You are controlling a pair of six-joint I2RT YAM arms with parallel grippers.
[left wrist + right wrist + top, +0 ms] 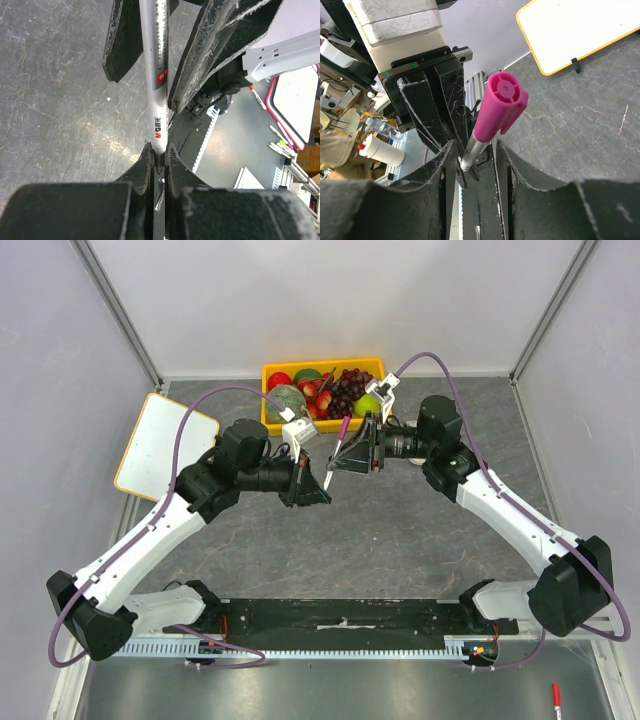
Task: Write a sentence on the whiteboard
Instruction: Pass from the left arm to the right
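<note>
White-walled enclosure over a grey, stone-patterned worktop. The left arm and the right arm rise from the near edge and meet above the middle of the worktop. The whiteboard sits at the left edge toward the far-left corner, skewed to both edges. Its face is blank, with no sentence on it. A yellow fruit tray stands at the middle of the far edge. Between the two arms hangs a white-barrelled marker, its long axis running diagonally, with the pink cap on and turned toward the far right. The bare end points near-left. The left jaws are closed tight on that bare end. The right jaws flank the barrel just below the cap with a wide gap showing, and their pads do not yet grip it. The whiteboard lies well apart from both jaws, to their left, so the left arm is the nearer. Judged from this, the capped writing end faces away from the board and will need uncapping and turning before any stroke.
</note>
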